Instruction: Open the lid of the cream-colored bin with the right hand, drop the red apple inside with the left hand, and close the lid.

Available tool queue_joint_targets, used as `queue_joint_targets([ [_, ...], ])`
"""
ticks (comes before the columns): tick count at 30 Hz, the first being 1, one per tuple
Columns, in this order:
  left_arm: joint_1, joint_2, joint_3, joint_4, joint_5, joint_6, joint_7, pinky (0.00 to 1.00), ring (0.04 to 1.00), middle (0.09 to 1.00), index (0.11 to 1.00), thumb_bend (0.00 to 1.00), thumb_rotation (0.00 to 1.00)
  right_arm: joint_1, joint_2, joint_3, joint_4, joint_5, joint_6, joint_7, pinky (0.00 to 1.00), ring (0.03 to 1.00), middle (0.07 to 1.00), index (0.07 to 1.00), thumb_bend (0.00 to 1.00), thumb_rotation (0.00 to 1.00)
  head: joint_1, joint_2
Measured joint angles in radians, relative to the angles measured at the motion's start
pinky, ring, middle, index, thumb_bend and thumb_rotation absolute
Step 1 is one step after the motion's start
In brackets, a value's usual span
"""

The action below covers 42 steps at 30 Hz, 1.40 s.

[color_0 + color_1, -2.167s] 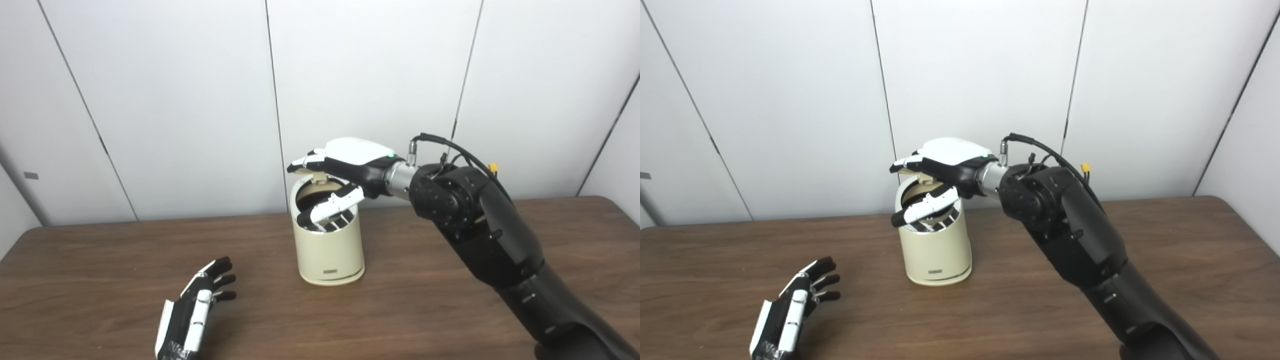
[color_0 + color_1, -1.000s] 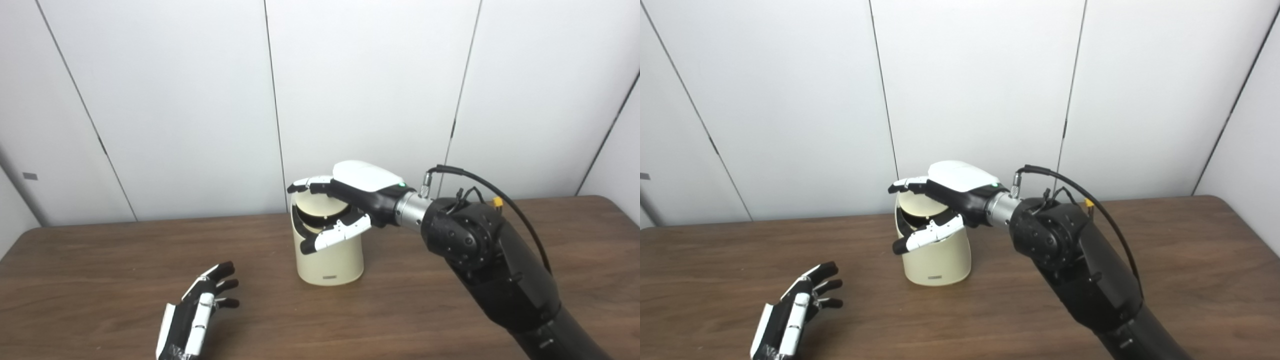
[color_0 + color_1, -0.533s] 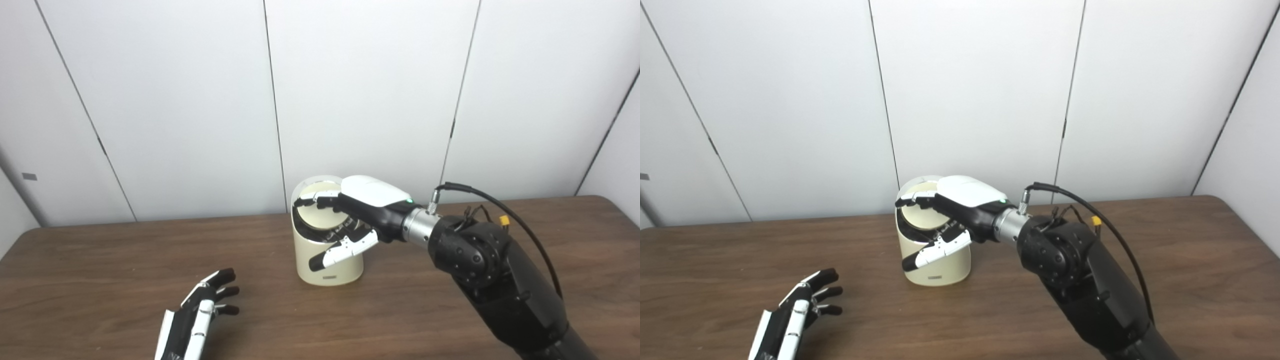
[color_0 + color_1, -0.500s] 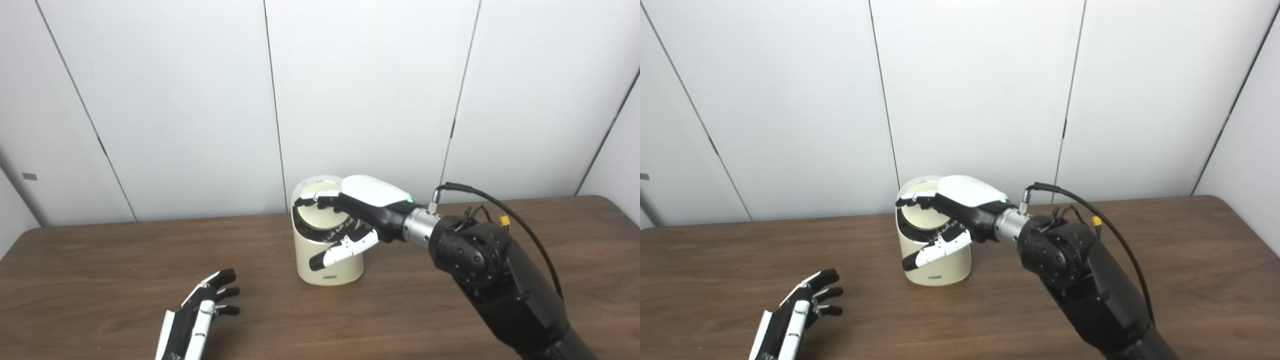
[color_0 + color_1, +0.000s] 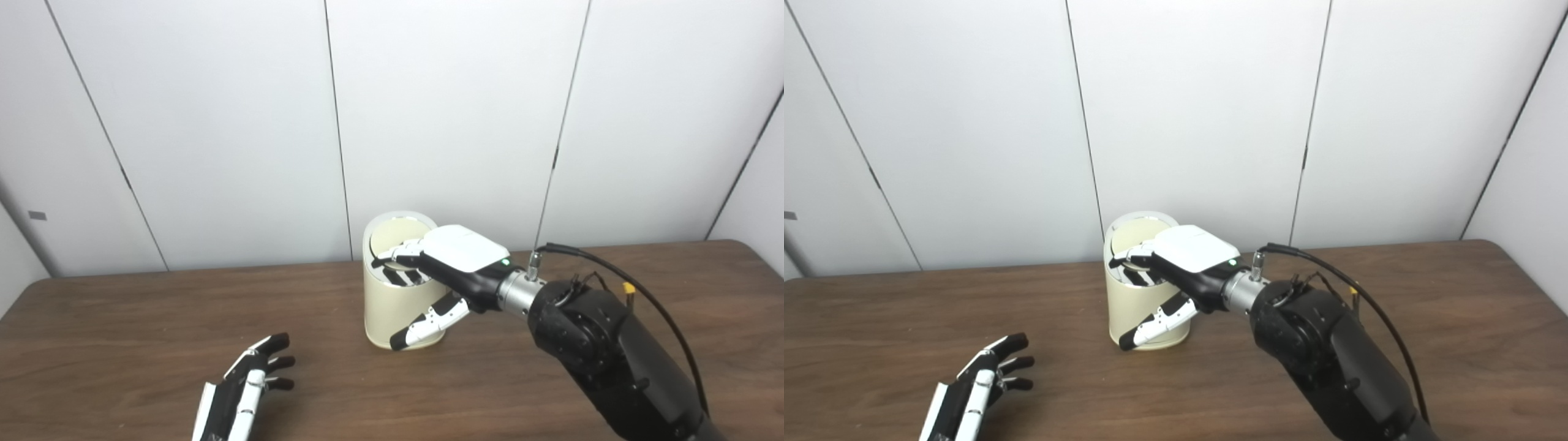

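**A:** How far along does this look?

**B:** Near the end, I'd judge. The cream-colored bin (image 5: pixel 398 294) stands upright on the wooden table (image 5: pixel 122 331), and its lid (image 5: pixel 399 233) sits down in the rim, close to flat. The right hand (image 5: pixel 450 269) lies across the top, fingers (image 5: pixel 401 251) spread on the lid and thumb hanging down the front wall. It presses rather than grips: released, clasping nothing.

**A:** And the red apple?

**B:** Not visible anywhere on the table. Presumably it is inside the bin, but the lid hides the interior, so I cannot confirm it.

**A:** The other hand?

**B:** The left hand (image 5: pixel 245 389) rests low near the table's front edge, well apart from the bin, fingers loosely apart and holding nothing.

**A:** What's left, then?

**B:** Seating the lid fully, if it isn't already, and lifting the right hand away.

**A:** Materials?

**B:** The bin is a smooth, matte cylinder, probably plastic, with a thin bright rim ring and a small label near the base. The table is dark wood grain; the hands are glossy white shells over black.
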Motion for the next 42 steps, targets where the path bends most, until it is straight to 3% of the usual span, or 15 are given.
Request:
queue_joint_targets([
  [13,0.005,-0.005,-0.001,-0.006,0.0,0.006,0.001,0.59,0.749,0.821,0.791,0.51,0.89,0.012,-0.006,0.024,-0.014,-0.08,-0.062,-0.002,0.83,0.892,0.87,0.825,0.71,0.71,-0.002,0.011],
  [42,0.015,-0.017,-0.006,-0.02,0.018,0.04,0.003,0.57,0.725,0.811,0.791,0.5,0.9,0.042,-0.005,0.036,-0.018,-0.106,-0.097,-0.014,0.81,0.887,0.867,0.819,0.74,0.75,0.005,0.021],
])
